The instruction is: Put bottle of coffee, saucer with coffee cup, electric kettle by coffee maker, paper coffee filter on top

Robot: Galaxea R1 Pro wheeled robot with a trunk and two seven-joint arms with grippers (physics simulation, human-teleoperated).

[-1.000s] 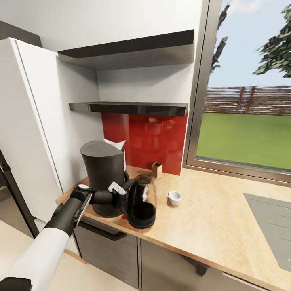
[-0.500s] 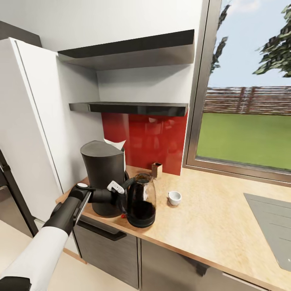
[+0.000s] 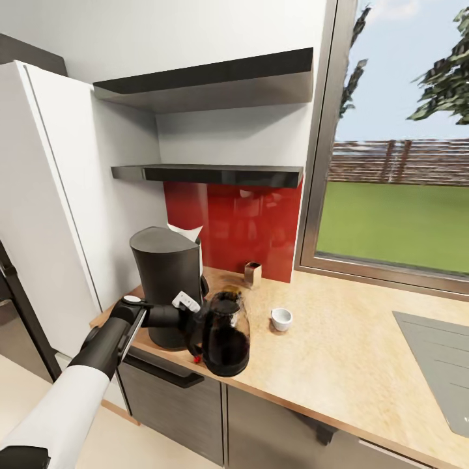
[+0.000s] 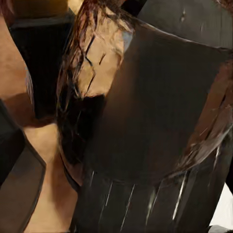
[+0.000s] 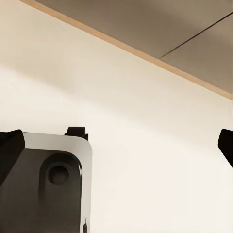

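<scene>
Brown-tinted glass tips toward 7 o'clock as the kettle (image 3: pixel 225 333) leans over at the worktop's (image 3: pixel 339 352) front edge, hard against the coffee maker (image 3: pixel 166 280). The left pincer (image 3: pixel 195 322) sits at the kettle's handle, at about 9 o'clock of the body; whether it is clamped on the handle cannot be told, as the fingers are hidden against the black loop. Half a second earlier the kettle stood upright on its base, slightly farther back; now its base has swung out toward the edge and its lid toward the maker. That suggests the placement beside the maker is not settled, and a kettle canted this near the edge could slide off if let go. A white filter (image 3: pixel 185 233) peeks from behind the maker's top at 1 o'clock. At 3 o'clock of the kettle stands the cup (image 3: pixel 281 318), with no saucer under it. The right pincer (image 5: pixel 116 145) hangs with its tips spread wide.
</scene>
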